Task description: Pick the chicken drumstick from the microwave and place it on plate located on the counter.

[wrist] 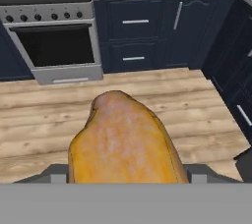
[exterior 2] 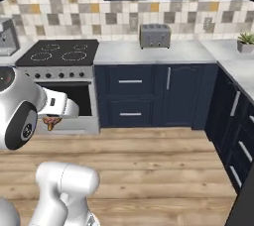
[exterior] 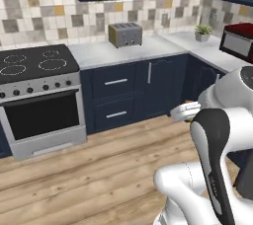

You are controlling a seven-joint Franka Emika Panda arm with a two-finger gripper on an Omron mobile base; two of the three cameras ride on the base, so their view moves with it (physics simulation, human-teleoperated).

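A white marble counter [exterior: 143, 47] runs above navy drawer fronts along the tiled wall and turns a corner at the right of the left base view. On it stand a silver toaster [exterior: 125, 34] near the wall, a small potted plant [exterior: 202, 32] in the corner, and a dark red appliance [exterior: 238, 42] with a silver-framed window on the side run. A black-topped stove [exterior: 35, 63] sits flush against the counter's left end, and a light wood plank floor [exterior: 99, 160] spreads below the cabinets.
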